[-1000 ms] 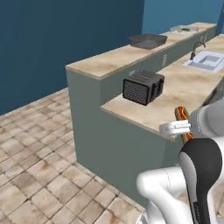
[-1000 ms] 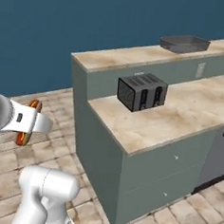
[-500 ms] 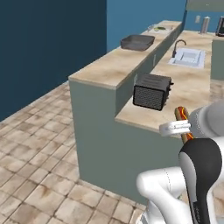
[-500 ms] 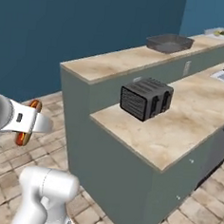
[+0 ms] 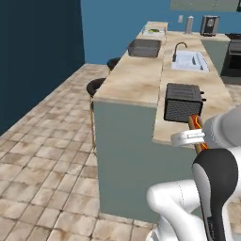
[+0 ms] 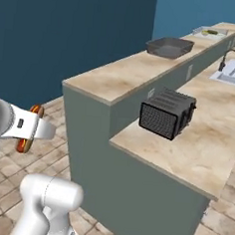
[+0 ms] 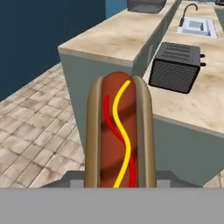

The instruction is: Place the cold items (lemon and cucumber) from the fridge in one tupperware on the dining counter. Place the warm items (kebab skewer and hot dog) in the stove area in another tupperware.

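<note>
Running away from the robot, the long two-level counter (image 5: 136, 80) has a mottled beige stone top on grey-green walls, a raised bar along one side and a lower worktop beside it. Square, rough tan tiles cover the floor (image 5: 42, 164), and the walls are flat dark blue. A pale rectangular sink (image 5: 189, 61) with a curved tap is let into the lower worktop. Nearer, a boxy black toaster (image 5: 182, 102) with a fine mesh side stands on that worktop, close to its end. Far along the raised bar sits a dark grey, shallow rectangular tupperware (image 6: 169, 46); what lies in it cannot be told. Beyond it, a paler tray-like tub (image 6: 210, 32) holds something green and yellowish, too small to name. Two round dark stools (image 5: 96, 86) stand against the bar's outer wall.

The gripper (image 6: 29, 130) is clamped on the hot dog (image 7: 119, 135), held in the air off the counter's near end: a smooth brown sausage in a tan bun, with wavy red and yellow sauce lines along it.
</note>
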### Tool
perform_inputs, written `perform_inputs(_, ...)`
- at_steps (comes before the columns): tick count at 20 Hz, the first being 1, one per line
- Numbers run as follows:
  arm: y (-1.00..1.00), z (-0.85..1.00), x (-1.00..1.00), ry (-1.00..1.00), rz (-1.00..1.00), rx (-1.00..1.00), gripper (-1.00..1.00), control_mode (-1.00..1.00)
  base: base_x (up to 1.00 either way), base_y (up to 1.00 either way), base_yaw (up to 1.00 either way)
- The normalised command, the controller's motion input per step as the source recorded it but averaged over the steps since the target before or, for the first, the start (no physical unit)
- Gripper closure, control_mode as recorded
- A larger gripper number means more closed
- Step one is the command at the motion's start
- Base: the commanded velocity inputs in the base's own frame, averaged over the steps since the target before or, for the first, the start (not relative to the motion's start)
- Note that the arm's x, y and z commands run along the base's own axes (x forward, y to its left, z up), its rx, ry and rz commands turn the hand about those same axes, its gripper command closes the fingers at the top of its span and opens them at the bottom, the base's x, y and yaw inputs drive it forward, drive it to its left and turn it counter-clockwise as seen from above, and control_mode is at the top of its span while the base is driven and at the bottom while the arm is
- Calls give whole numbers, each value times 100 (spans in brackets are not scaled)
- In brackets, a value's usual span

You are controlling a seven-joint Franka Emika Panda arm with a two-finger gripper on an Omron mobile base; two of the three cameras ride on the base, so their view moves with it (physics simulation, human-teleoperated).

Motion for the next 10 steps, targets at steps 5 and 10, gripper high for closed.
perform_inputs(5,0,0,0,0,0,0,100,100,28,100,-33)
perform_inputs(10,0,0,0,0,0,0,100,100,23,100,-31)
